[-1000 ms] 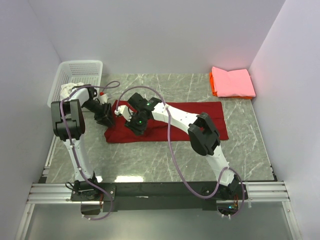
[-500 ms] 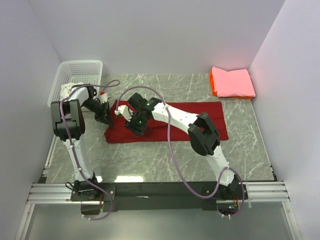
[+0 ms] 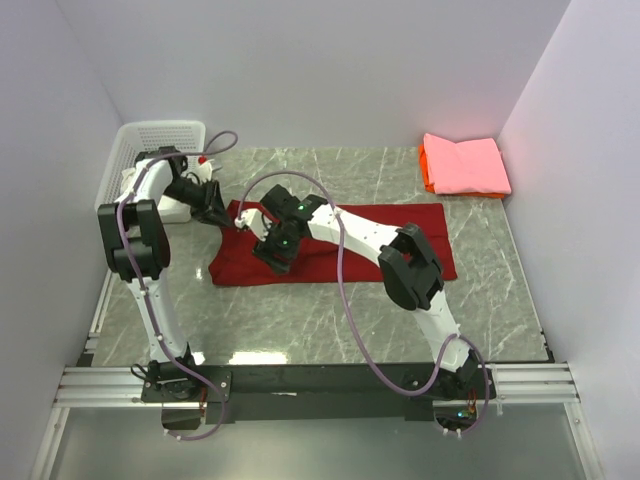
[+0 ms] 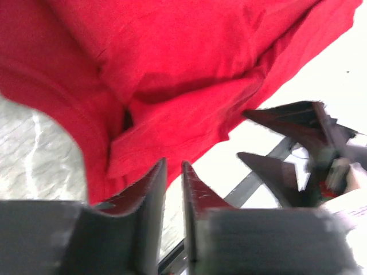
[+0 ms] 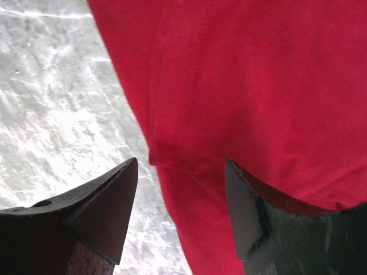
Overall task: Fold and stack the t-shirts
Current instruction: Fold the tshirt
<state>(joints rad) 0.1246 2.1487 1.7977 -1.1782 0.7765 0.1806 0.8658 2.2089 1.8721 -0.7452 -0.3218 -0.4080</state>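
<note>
The red t-shirt [image 3: 350,225] lies mid bench [image 3: 300,320]. The left end effector [image 4: 172,166], almost shut at its ten o'clock corner, maybe has cloth; I cannot tell. The right end effector [image 5: 180,165] is wide open, empty. A weak pinch could slip and crumple the fold.

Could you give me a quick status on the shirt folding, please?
Left end effector nearly shut by corner of red t-shirt, grip unclear. Right end effector open over its edge. Nothing in the way.
</note>
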